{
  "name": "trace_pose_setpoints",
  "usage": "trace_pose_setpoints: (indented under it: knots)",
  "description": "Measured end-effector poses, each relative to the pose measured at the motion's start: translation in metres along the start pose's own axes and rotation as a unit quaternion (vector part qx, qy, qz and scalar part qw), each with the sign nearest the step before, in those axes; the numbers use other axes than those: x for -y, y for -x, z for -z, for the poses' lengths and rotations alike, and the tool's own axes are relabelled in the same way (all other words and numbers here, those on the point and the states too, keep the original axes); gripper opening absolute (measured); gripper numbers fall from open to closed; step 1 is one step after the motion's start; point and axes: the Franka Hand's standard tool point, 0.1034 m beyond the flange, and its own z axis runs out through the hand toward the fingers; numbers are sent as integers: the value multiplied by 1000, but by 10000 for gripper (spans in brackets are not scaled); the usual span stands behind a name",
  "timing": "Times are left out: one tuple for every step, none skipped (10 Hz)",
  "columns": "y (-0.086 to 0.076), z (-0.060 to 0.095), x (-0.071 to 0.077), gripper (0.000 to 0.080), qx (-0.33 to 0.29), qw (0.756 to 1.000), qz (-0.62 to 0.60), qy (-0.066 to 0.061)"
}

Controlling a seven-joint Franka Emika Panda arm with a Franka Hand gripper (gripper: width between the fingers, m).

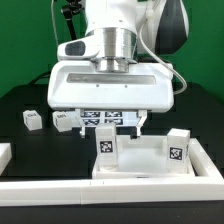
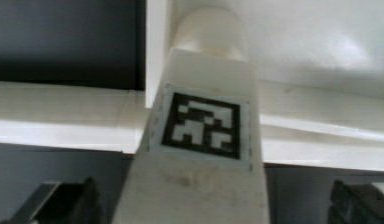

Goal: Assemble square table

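With the pincer (image 2: 210, 202) spread wide, the leg (image 2: 203, 125) between its jaws looks light, stiff and smooth, so I'd pinch its flat sides mid-length.

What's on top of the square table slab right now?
On the slab two tagged legs stand upright: the left-hand leg and the right-hand leg in the exterior view. How their bases sit in it is covered and cannot be seen.
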Motion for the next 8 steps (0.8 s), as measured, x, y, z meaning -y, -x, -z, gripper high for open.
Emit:
trace_pose_setpoints:
  knots:
    - [0,0,0,648,0,1000,0,0]
    - [0,0,0,649,0,1000,0,0]
    - [0,0,0,649,0,1000,0,0]
    - [4,1,-6,649,27,1000,-9,-8]
    - [5,5,-7,649,76,996,-30,-29]
    - [1,5,-8,649,96,994,-37,-38]
    - [7,1,-9,649,143,987,-47,-56]
    - [7,1,-6,649,191,977,-59,-74]
